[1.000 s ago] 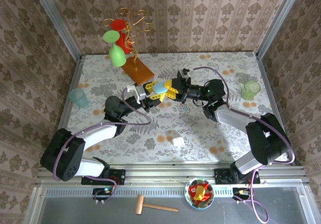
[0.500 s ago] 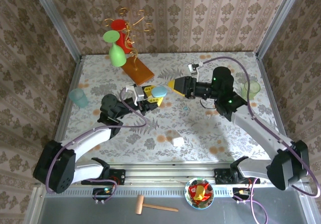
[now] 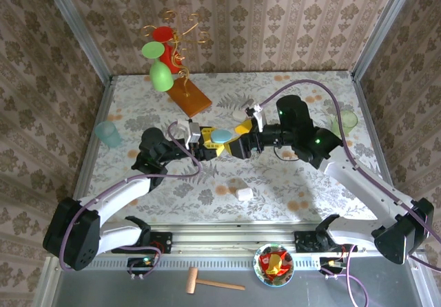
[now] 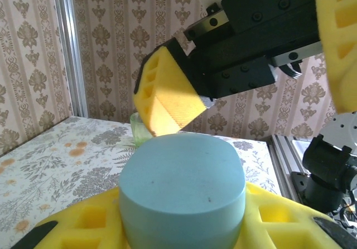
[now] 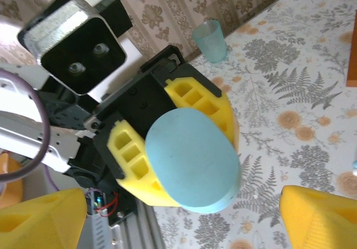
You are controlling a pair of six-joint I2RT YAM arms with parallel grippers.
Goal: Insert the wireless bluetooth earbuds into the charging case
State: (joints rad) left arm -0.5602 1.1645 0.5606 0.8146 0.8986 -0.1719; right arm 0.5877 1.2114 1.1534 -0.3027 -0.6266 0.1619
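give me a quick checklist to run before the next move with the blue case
1. Blue case clamped in the left jaws, off the table: ok.
2. Right jaws open wide enough to straddle the case: ok.
3. Right jaws clear of the case: cannot tell, one yellow pad sits very close above it.
4. Case lid open for an earbud: not ok, it looks shut.
5. Earbud in the right jaws: not ok, they hold nothing.
6. White piece on the table is an earbud: cannot tell, too small.
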